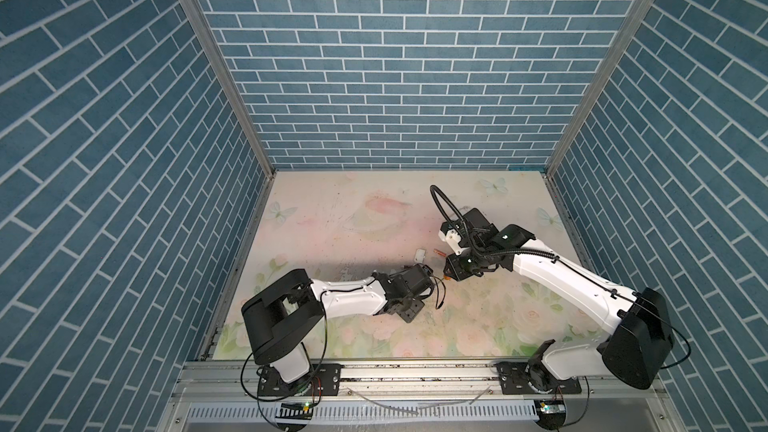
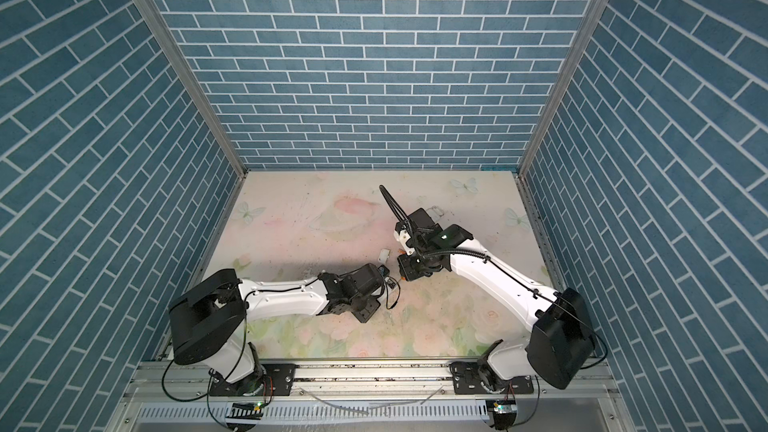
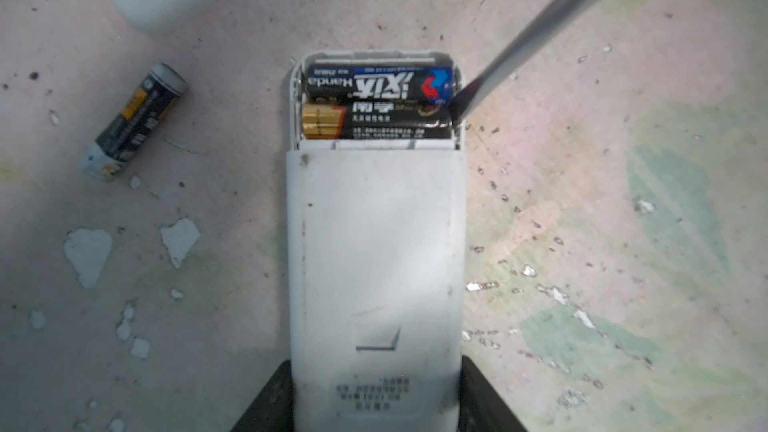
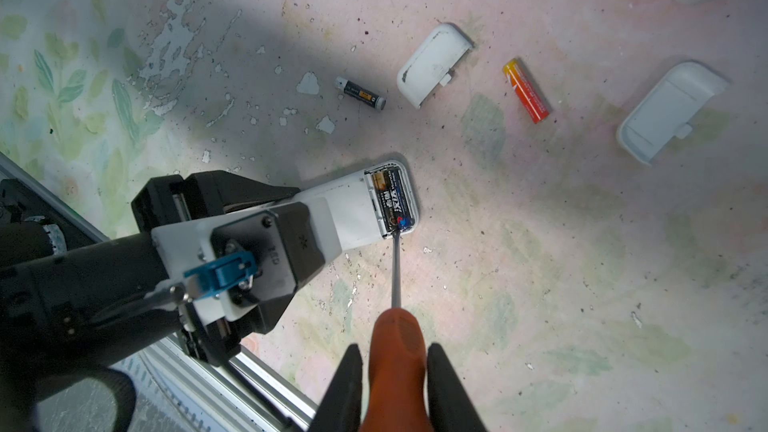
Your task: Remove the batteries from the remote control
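The right gripper [image 4: 395,353] clamps an orange-handled steel screwdriver [image 4: 397,272], with its black fingers [image 4: 351,371] pressed against either side of the handle. The blade tip sits in a corner of the open battery bay, against the ends of the two cells there. The left gripper [image 3: 376,398] pinches the white plastic remote control [image 3: 374,243] across its long edges at the closed end. The remote lies flat, back up, on the floral-printed tabletop [image 3: 623,201].

Two cells lie side by side in the bay, at the end of the remote away from the left gripper. A black battery with a blue end [image 3: 378,85] lies along the end wall, and a black battery with a gold end [image 3: 374,120] touches it on the inner side. A loose black battery with an orange band [image 3: 133,122] lies on the table near the remote, not touching it.

The right wrist view shows the orange-and-yellow battery [image 4: 527,90], lying between a white curved plastic cover [image 4: 432,64] and a second white cover [image 4: 671,112]. In both top views the wrists hide the bay; the first cover [image 1: 420,254] shows just beyond them. The left wrist view alone gives the labels clearly — white lettering on black.
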